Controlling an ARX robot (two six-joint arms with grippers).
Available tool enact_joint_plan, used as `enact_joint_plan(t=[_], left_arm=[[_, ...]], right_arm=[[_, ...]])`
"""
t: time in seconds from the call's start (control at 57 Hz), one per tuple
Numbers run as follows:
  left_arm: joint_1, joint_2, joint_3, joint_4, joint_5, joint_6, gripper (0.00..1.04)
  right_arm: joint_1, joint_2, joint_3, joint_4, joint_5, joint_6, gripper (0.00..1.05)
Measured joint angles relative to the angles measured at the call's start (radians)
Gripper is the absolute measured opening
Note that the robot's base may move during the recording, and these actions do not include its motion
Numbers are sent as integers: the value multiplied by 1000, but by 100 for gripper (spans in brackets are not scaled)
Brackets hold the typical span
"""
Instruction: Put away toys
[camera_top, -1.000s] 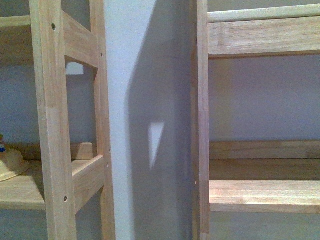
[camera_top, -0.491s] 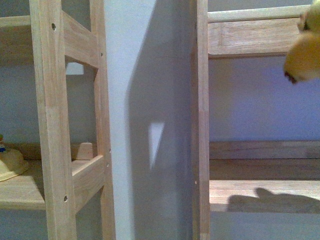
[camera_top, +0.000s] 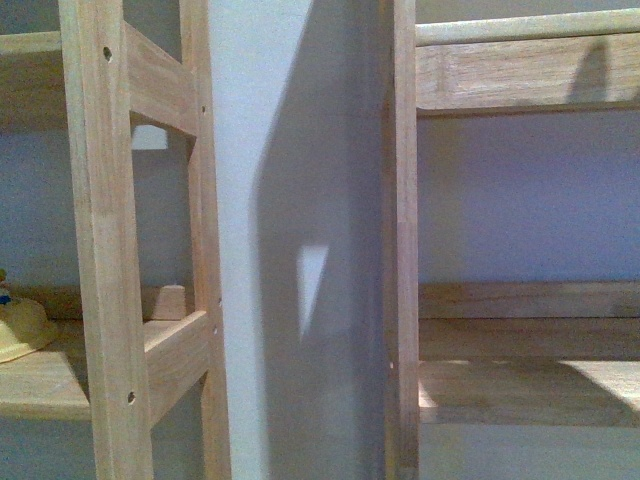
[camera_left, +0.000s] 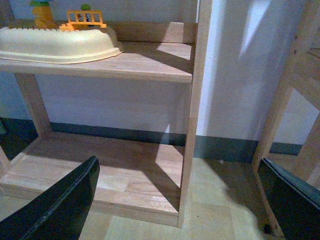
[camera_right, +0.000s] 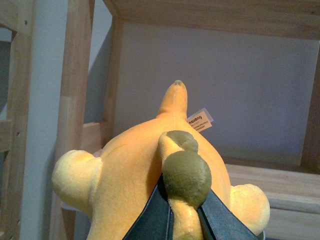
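The orange-yellow plush animal (camera_right: 135, 175) fills the lower part of the right wrist view, plump, with olive-green bumps (camera_right: 186, 176) along its back and a white tag (camera_right: 200, 120). My right gripper (camera_right: 184, 212) is shut on the ridge of its back, with a wooden shelf board (camera_right: 280, 185) just beyond it. The plush does not show in the front view. My left gripper (camera_left: 180, 200) is open and empty; its dark fingers (camera_left: 65, 205) hang low over the floor, in front of the left shelf unit's bottom board (camera_left: 100, 165).
Two wooden shelf units (camera_top: 110, 250) (camera_top: 520, 390) flank a white wall strip (camera_top: 290, 200) in the front view. A cream plastic toy base (camera_left: 55, 45) with orange and yellow pieces sits on the left unit's shelf; its edge shows in the front view (camera_top: 20, 330).
Half a second ago the plush showed at the front view's upper right edge; now it is out of that view. Its shadow on the right shelf has changed.
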Motion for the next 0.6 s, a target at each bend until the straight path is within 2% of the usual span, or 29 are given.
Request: enact_joint_plan(t=[0.158,0.263,0.404,0.597], left_arm=[[0,0,0,0,0,0,98],[0,0,0,0,0,0,98],[0,0,0,0,0,0,98],[0,0,0,0,0,0,98]], right_arm=[[-294,65,112,-10,-267,159,5],[-437,127,183,22,-398,271,5],[-496,213,244,56,-466,364,5],[-475,322,292,81,-478,419,5]])
